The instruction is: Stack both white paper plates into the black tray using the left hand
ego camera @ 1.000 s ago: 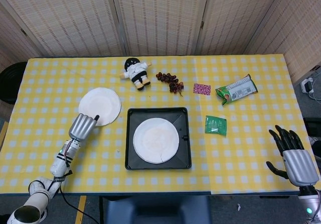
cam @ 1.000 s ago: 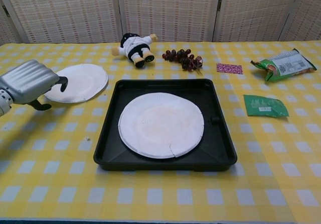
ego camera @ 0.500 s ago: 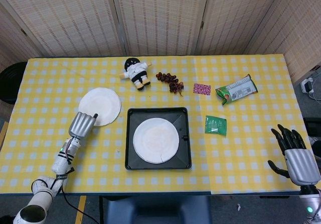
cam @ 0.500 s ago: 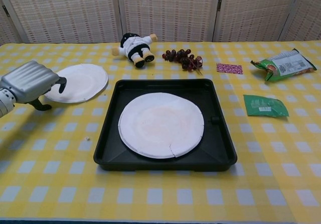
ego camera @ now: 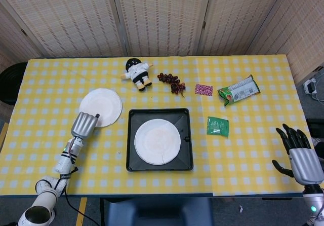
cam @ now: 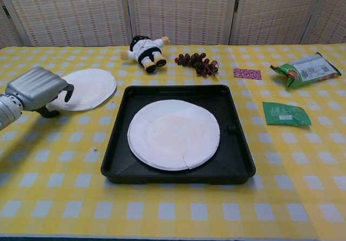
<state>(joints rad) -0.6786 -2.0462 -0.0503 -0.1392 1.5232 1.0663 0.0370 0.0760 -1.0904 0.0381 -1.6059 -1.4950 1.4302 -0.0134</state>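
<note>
Head view: yellow-and-white checked table point(ego camera: 243, 155) set before woven folding screens point(ego camera: 157, 18). Black tray point(ego camera: 132, 115) near the middle of the front edge, one white paper plate point(ego camera: 157, 141) lying flat inside it. Second white paper plate point(ego camera: 101, 106) flat on the cloth toward the left edge, apart from the tray. Left hand point(ego camera: 84, 124) at that plate's near rim, fingers curled in; whether anything is pinched cannot be told. Right hand point(ego camera: 299, 155) over the front right corner, fingers spread, holding nothing. Along the far edge a plush doll point(ego camera: 136, 72) and a bunch of grapes point(ego camera: 171, 82); toward the right edge a small pink packet point(ego camera: 203, 89), a green snack bag point(ego camera: 239, 90) and a green sachet point(ego camera: 217, 126). Chest view: tray point(cam: 240, 160) in the centre with its plate point(cam: 173, 134), the other plate point(cam: 86, 88) at left, left hand point(cam: 35, 88) overlapping its near rim with dark fingertips point(cam: 68, 93) bent down at the rim.
</note>
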